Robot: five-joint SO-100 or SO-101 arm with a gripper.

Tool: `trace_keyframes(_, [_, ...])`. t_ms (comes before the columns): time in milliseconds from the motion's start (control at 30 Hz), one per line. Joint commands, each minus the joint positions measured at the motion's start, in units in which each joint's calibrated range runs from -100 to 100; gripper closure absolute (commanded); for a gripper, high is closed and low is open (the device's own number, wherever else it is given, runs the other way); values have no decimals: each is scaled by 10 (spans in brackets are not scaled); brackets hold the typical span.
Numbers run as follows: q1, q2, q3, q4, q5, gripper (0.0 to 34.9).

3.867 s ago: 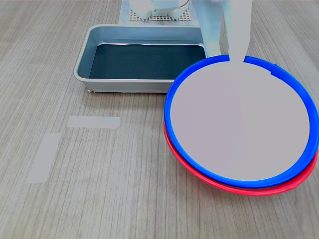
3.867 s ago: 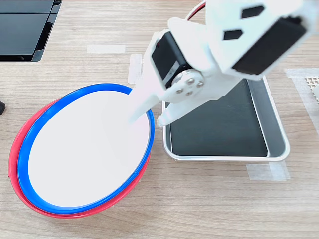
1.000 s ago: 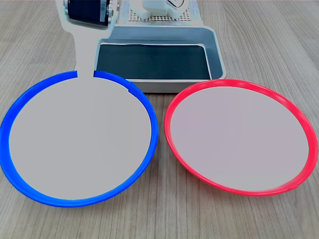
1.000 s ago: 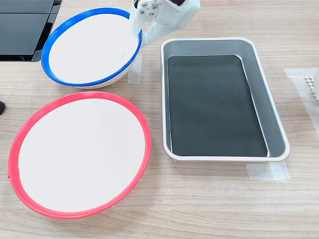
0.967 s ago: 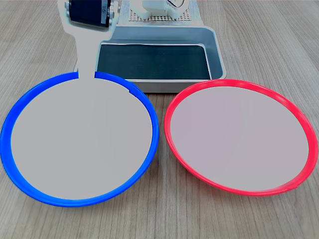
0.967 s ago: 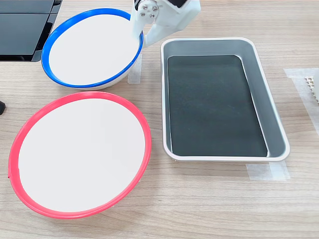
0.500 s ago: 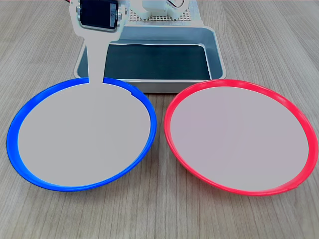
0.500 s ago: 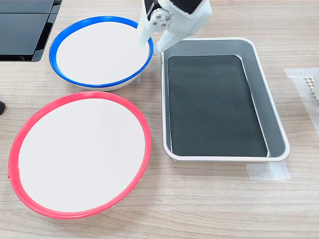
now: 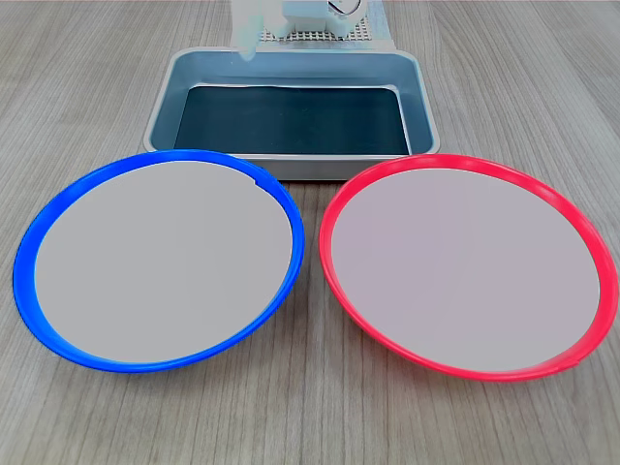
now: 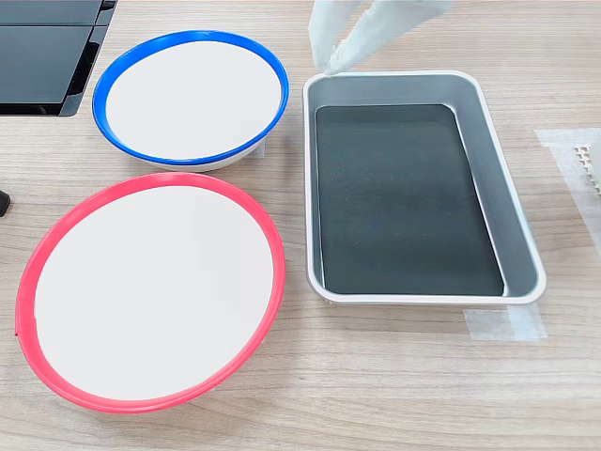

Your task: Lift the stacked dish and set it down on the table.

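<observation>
The blue dish [image 10: 192, 99] sits flat on the counter [image 10: 394, 376], beside the red dish [image 10: 150, 291] and apart from it. The claw [image 10: 329, 61] hangs empty, slightly spread, over the tray [image 10: 512, 202] rim, to the second exterior view's right of the blue dish.

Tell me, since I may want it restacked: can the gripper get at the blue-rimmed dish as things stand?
Probably yes. The blue-rimmed dish sits uncovered, apart from the red one, and the gripper hangs just beside it.

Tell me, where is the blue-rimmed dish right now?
The blue-rimmed dish sits on the table at the first exterior view's left, beside the red-rimmed dish and just in front of the metal tray.
</observation>
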Motion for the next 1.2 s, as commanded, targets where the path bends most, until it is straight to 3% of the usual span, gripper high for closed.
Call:
trace_keyframes(0, [-54, -156, 85, -66, -35, 349])
trace_keyframes(167, [-97, -369, 361, -246, -74, 349])
trace_keyframes(267, [-93, -508, 512, -289, -98, 349])
trace_keyframes(600, [-43, -694, 677, -263, -112, 349])
trace_keyframes(933, [-37, -749, 679, -99, -124, 349])
trace_keyframes(1167, [-48, -749, 679, -97, -116, 347])
